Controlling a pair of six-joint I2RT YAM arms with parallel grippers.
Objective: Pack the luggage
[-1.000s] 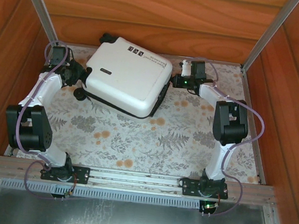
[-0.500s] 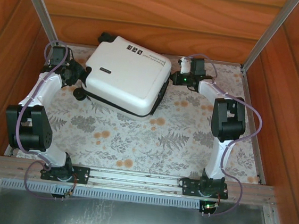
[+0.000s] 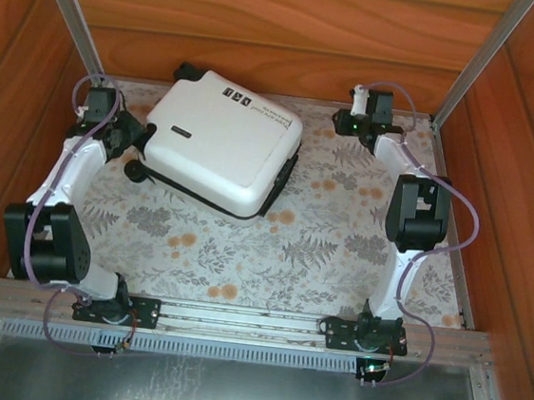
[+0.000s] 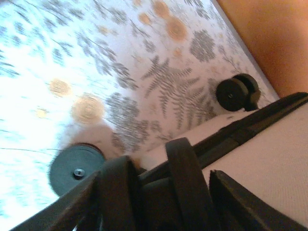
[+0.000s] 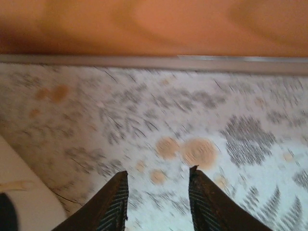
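The luggage [image 3: 220,143] lies shut on the floral cloth at the back left, white shell up, its wheels towards the left. My left gripper [image 3: 137,137] is at its left side. In the left wrist view the fingers [image 4: 115,192] stand open on either side of a black handle loop [image 4: 185,178], with a gap on the right side; the white shell [image 4: 274,159] and two black wheels [image 4: 74,168] [image 4: 236,94] show beside it. My right gripper [image 3: 339,123] is at the back right, apart from the luggage. It stands open [image 5: 159,175] over the cloth with nothing in it.
Wooden walls [image 3: 266,28] close in the back and both sides, with metal posts [image 3: 478,55] at the back corners. The back wall [image 5: 154,24] rises just beyond the right fingers. A metal rail [image 3: 235,319] runs along the near edge.
The right gripper has opened and drawn back from the luggage's right edge towards the back right corner. The left jaws have widened. The luggage has shifted a little to the left.
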